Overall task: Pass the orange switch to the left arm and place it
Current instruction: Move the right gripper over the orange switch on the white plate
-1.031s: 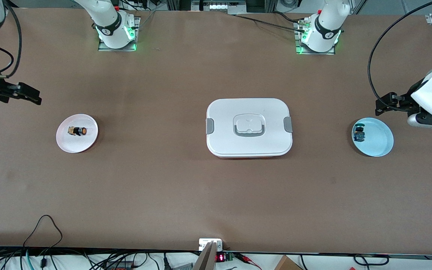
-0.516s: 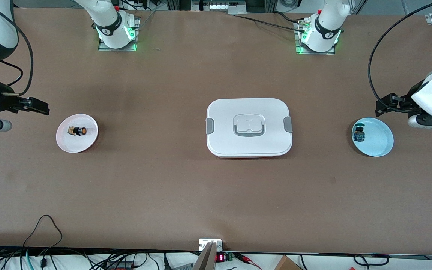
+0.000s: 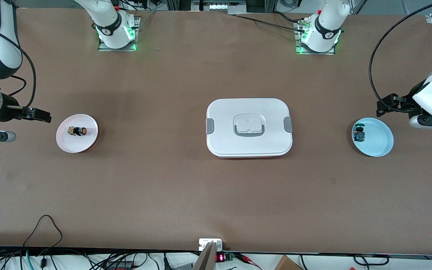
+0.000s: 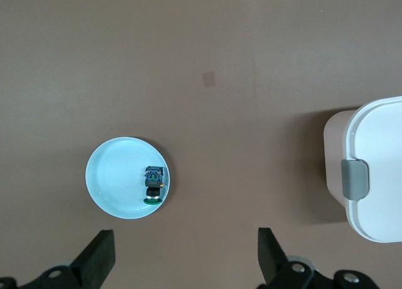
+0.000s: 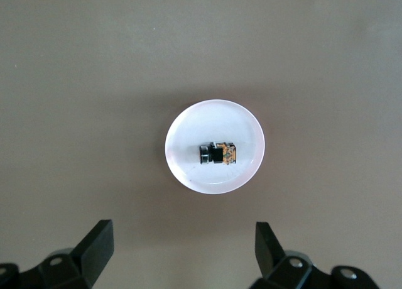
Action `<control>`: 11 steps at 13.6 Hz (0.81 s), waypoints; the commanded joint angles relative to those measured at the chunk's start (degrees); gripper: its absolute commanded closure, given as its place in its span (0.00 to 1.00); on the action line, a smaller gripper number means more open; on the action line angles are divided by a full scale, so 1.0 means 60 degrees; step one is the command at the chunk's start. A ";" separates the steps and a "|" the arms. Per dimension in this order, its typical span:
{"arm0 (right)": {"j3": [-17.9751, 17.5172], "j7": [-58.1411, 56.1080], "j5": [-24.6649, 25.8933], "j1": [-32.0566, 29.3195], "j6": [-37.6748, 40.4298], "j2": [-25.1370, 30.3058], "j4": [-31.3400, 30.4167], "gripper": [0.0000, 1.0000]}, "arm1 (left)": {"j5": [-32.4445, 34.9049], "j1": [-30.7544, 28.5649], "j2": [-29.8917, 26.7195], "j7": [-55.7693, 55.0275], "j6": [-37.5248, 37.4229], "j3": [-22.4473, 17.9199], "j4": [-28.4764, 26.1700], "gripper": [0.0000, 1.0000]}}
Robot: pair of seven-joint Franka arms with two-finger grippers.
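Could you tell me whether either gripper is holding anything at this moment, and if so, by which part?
Nothing is held. The right gripper and left gripper are both open; the orange switch lies on its pink plate.

White jointed arms [image 3: 326, 22], black bands, black cables, green base lights.

Brown table [image 3: 163, 180] spanning the whole front view. Small round pink plate [image 3: 88, 144] toward the right arm's end; small round pale-blue plate [image 3: 381, 144] toward the left arm's end, carrying a small black switch with blue-green parts [image 3: 359, 134] lying near its rim. Black cable loop [image 3: 43, 225] at the table edge nearest the front camera, well away from a small box with a red digital display [image 3: 219, 257].
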State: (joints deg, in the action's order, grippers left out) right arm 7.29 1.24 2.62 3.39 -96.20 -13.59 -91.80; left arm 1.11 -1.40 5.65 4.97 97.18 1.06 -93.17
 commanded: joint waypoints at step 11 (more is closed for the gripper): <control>-0.0058 -0.0076 0.0251 -0.0609 -0.3855 -0.0415 -0.2758 0.00 | -0.0025 0.0058 0.0098 -0.0052 -0.0142 0.0029 0.0322 0.00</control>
State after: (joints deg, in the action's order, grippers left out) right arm 7.52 1.08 3.49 0.31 -114.83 -17.00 -104.08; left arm 1.11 -1.42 5.67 4.96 97.18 0.97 -93.08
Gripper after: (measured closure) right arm 0.000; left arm 0.000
